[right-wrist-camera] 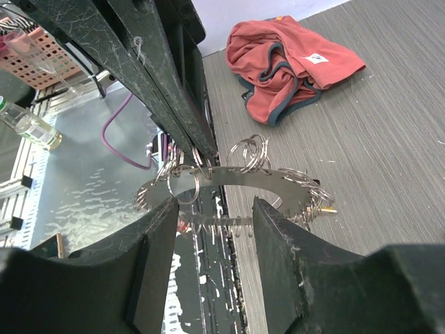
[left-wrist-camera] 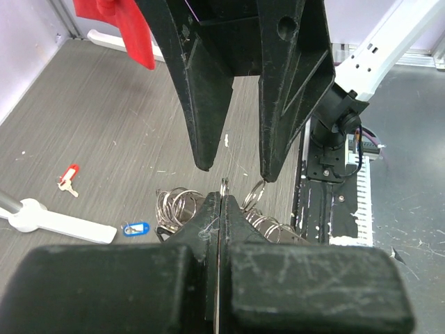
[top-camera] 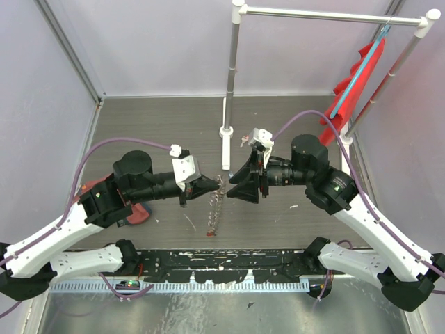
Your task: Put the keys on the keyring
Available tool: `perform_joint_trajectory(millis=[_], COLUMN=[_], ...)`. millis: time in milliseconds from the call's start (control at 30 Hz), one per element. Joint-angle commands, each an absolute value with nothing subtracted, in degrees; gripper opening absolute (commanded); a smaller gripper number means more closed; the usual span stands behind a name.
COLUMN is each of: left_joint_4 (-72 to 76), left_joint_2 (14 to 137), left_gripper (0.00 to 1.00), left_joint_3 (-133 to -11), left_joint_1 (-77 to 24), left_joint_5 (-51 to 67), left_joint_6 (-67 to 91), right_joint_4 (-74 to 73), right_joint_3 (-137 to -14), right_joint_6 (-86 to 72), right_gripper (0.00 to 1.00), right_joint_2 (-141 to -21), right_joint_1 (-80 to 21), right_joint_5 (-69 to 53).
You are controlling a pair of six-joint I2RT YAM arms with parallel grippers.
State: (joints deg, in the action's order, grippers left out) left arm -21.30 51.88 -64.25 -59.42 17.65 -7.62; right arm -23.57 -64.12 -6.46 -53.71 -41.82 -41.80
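The keyring (right-wrist-camera: pixel 236 175) is a flat silvery ring with many small wire loops along its rim, held upright above the table; in the top view (top-camera: pixel 216 203) it shows edge-on. My left gripper (left-wrist-camera: pixel 221 198) is shut on its thin metal edge, and also shows in the top view (top-camera: pixel 210 186). My right gripper (right-wrist-camera: pixel 211 212) is open, its fingers just short of the ring; it faces the left one (top-camera: pixel 238 185). A red-tagged key (left-wrist-camera: pixel 68 175) and a blue-tagged key (left-wrist-camera: pixel 135 228) lie loose on the table. The red-tagged key also shows in the top view (top-camera: pixel 243 141).
A white stand (top-camera: pixel 227 132) with an upright pole rises just behind the grippers, its foot near the loose keys. A red cloth (right-wrist-camera: pixel 292 56) lies crumpled on the table under the left arm. Another red cloth (top-camera: pixel 361 66) hangs from the rail at the back right.
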Motion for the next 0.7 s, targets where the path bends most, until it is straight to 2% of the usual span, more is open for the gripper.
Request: perform_joint_trajectory(millis=[0, 333, 533, 667], left_joint_4=[-17.5, -17.1, -16.2, -15.2], left_joint_2=[51.7, 51.6, 51.2, 50.9], left_gripper=[0.00, 0.00, 0.00, 0.00], left_joint_3=[-67.1, -67.0, -66.9, -66.5], left_joint_1=[-59.6, -59.5, -59.5, -59.5], left_joint_5=[18.8, 18.6, 19.0, 19.3], left_joint_6=[-7.3, -7.2, -6.6, -5.8], right_joint_4=[-20.7, -25.8, -21.5, -15.1], right_joint_3=[-66.0, -67.5, -66.6, -64.5], right_joint_6=[-7.4, -3.0, -3.2, -5.7], right_gripper=[0.53, 0.52, 0.39, 0.36], right_joint_2=[-52.6, -52.3, -48.9, -48.1], right_joint_1=[-41.9, -41.9, -41.9, -41.9], right_joint_5=[-43.3, -44.1, -38.4, -36.0])
